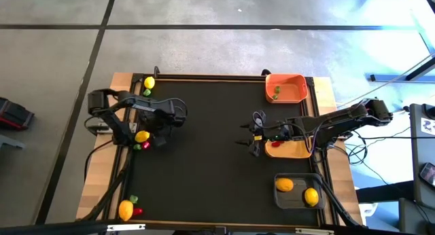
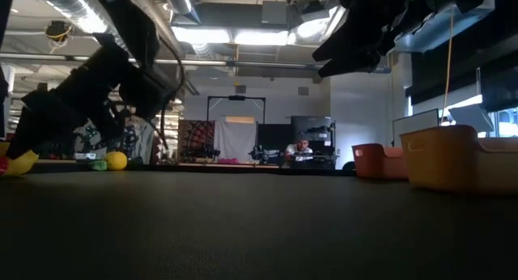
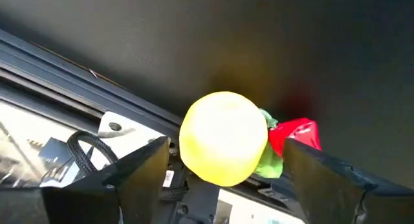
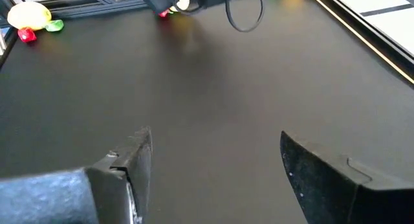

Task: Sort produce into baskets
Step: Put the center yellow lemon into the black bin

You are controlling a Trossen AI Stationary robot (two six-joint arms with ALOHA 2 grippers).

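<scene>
Yellow lemon at desk's left edge, between left gripper fingers, spread wide, not touching it. Looks near-round in left wrist view; long axis cannot tell. Green piece and red piece touching its side. Right gripper mid-desk, beside yellow-tan basket, fingers wide, empty. Orange basket holds green piece; dark basket holds two lemons.
</scene>
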